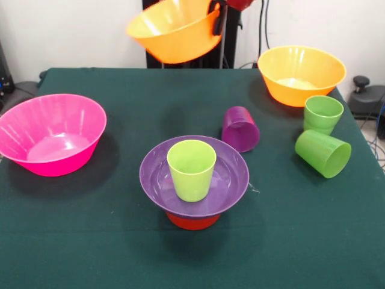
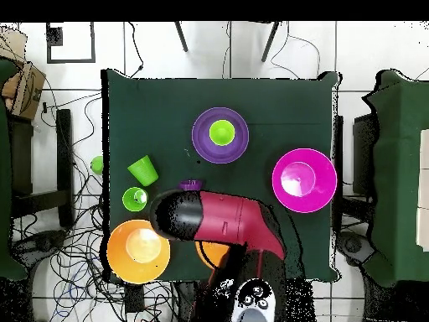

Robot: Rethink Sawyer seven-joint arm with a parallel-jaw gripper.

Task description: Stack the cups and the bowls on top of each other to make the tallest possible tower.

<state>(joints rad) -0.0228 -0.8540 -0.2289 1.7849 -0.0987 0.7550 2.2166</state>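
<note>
We observe the tower (image 1: pixel 194 180) near the middle of the green-covered counter (image 1: pixel 90 241). It has three members: a small red plastic bowl (image 1: pixel 193 221) at the base, apparently inverted, a wider glossy purple bowl (image 1: pixel 162 180) resting on it mouth-up, and a yellow-green tapered plastic cup (image 1: pixel 191 169) standing upright inside the purple bowl. We judge that the cup sits there because the bowl's dished floor centres it.

The gripper (image 1: pixel 216 21) is closed on the rim of a large orange-yellow plastic bowl (image 1: pixel 174 30), which hangs tilted in the air well above the far edge of the counter. A rim pinch is, in our judgement, the only workable hold on a bowl this wide, and it explains the tilt. In the overhead view the arm (image 2: pixel 222 222) covers most of this bowl.

The remaining stock stands apart from the tower:
- a second large orange-yellow bowl (image 1: pixel 301 73), upright at the far corner;
- a large pink glossy bowl (image 1: pixel 51 133), upright;
- a translucent purple cup (image 1: pixel 240 128), lying on its side;
- two green cups, one upright (image 1: pixel 323 114) and one on its side (image 1: pixel 323 153).

Placing the raised bowl over the cup calls for levelling first; an off-centre set-down could topple the pile.
</note>
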